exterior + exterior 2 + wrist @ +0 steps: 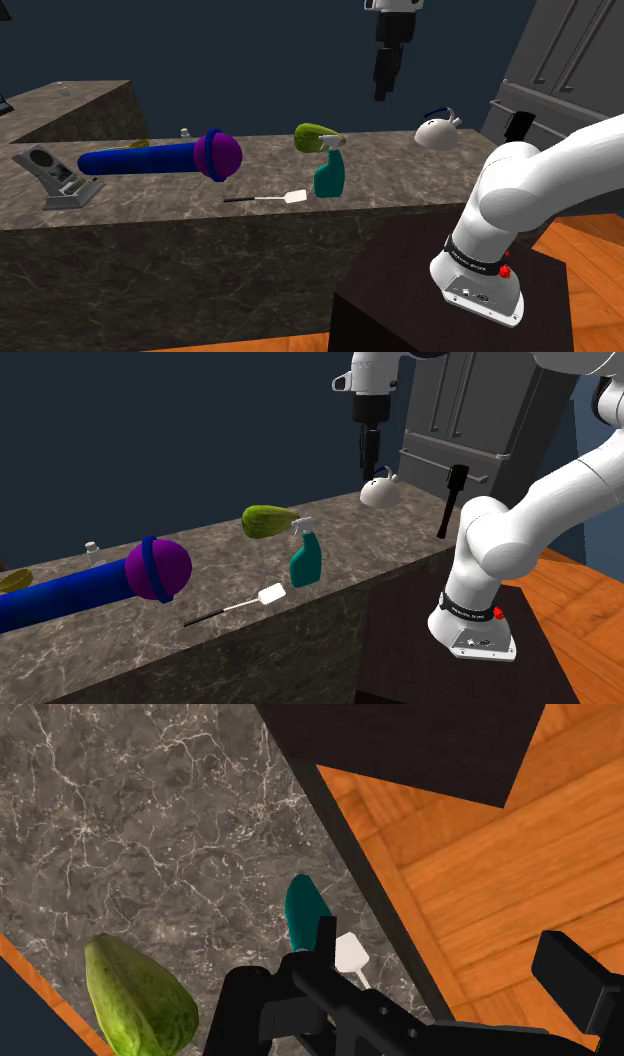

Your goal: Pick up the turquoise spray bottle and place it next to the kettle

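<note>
nothing of the task is done yet: the turquoise spray bottle (330,176) stands upright on the marble counter (400,185), just in front of a green fruit (315,137) and well apart from the white kettle (436,131) further along the shoulder view's right. the gripper (381,97) hangs high above the counter between bottle and kettle, its jaws spread and empty in the wrist view. by my reading the descent, the grasp, the carry and the set-down beside the kettle all remain.
</note>
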`<state>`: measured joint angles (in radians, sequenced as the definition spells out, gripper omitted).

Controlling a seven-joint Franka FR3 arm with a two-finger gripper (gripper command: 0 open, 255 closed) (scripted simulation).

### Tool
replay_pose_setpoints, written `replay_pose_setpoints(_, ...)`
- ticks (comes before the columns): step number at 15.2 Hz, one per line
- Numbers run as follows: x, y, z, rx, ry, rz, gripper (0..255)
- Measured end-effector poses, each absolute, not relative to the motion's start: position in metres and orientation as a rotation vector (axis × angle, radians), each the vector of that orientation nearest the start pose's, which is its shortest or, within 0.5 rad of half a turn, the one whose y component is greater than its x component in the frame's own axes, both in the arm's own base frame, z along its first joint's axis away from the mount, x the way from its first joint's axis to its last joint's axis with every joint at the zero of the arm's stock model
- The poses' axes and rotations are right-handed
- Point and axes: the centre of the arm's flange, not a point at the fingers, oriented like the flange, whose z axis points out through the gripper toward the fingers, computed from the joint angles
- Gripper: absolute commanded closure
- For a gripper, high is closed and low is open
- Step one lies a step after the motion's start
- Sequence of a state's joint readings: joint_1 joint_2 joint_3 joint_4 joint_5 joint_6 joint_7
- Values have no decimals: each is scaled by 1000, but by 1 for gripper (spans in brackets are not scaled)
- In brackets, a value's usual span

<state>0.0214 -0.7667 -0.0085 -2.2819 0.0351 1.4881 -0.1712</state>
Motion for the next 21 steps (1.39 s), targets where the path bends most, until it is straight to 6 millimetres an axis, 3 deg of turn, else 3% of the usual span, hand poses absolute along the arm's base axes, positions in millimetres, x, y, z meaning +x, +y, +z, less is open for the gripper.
replay_pose_setpoints(2,310,7,609,-3088,-309,50,0)
replay_pose_setpoints(6,351,9,575,-3104,-435,156,0)
replay_pose_setpoints(11,410,17,523,-3113,-618,307,0)
replay_pose_setpoints(21,497,41,407,-3071,-993,622,0)
